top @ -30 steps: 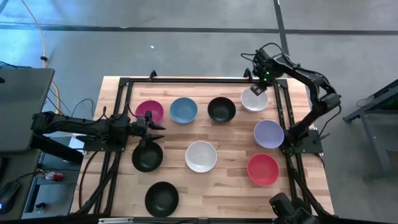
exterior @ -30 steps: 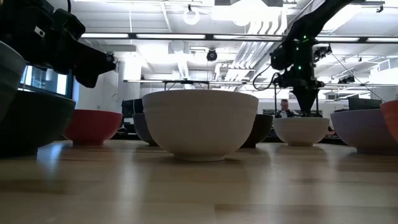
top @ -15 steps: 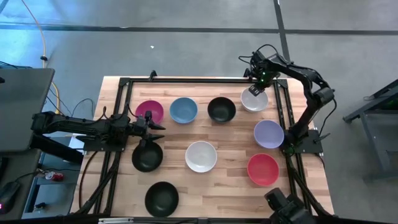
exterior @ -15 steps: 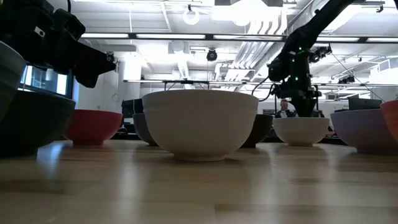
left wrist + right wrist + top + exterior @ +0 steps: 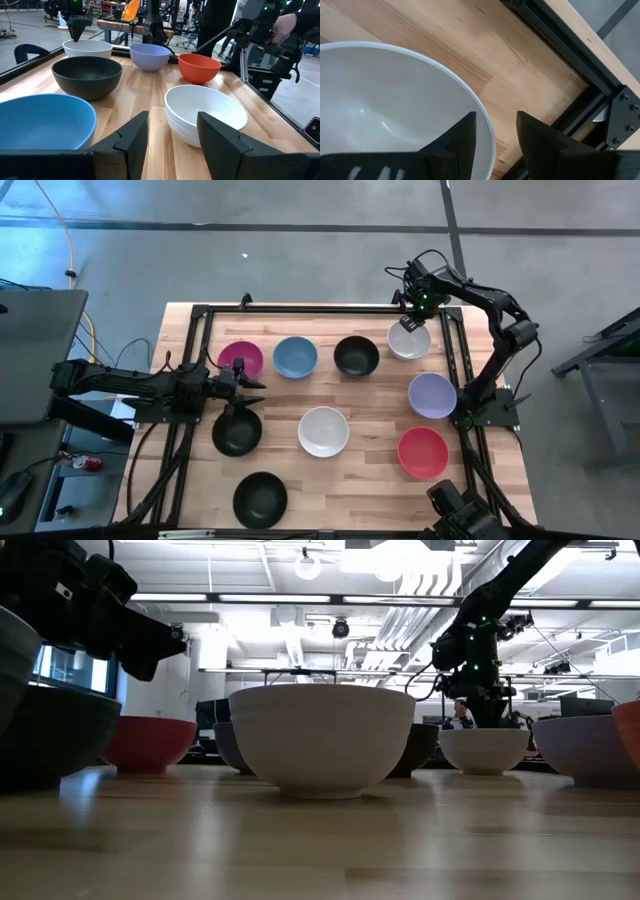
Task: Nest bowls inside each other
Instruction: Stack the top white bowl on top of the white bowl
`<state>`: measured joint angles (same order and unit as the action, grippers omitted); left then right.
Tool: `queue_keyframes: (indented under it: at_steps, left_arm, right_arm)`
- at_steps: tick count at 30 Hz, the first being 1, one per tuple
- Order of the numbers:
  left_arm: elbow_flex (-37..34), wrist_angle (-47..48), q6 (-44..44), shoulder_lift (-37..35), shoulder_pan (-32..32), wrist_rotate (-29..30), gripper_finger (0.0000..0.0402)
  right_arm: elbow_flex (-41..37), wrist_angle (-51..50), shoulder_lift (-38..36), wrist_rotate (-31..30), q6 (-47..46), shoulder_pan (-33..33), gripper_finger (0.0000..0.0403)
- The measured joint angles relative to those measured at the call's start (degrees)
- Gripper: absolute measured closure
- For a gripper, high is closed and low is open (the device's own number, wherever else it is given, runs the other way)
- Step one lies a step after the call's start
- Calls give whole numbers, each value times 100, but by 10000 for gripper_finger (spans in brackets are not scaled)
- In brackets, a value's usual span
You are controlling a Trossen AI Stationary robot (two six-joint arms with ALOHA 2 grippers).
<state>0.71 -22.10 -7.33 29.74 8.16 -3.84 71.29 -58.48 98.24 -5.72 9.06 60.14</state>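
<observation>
Currently the right gripper [image 5: 410,326] is hanging over the small round plain white bowl [image 5: 409,342] at the upper right of the high view, its fingers [image 5: 462,136] standing apart astride the bowl's rim, apparently lining up to pinch the wall and lift it. Meanwhile the left gripper [image 5: 252,381] is waiting, fingers apart, between the magenta bowl [image 5: 241,360] and a black bowl [image 5: 237,431] on the wooden tabletop [image 5: 350,490], holding nothing.

We see a wooden table [image 5: 360,480] with a black metal frame [image 5: 300,308] on a grey floor [image 5: 300,240]. A yellow cable [image 5: 62,230] and a red can [image 5: 88,464] lie left of the table.
</observation>
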Motion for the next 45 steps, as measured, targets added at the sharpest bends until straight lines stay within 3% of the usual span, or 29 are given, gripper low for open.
queue_keyframes:
  at_steps: [7,18,35,45]
  left_arm:
    - [0,1,0,0,0,0,243]
    - [0,65,0,1,0,0,243]
    - [0,323,1,2,0,0,243]
    - [0,305,151,2,7,173,243]
  right_arm:
    - [0,-4,0,132,-24,0,277]
    - [0,-6,0,293,-131,-15,357]
    - [0,-80,532,387,-256,-17,362]
    - [0,-77,352,295,-103,-20,398]
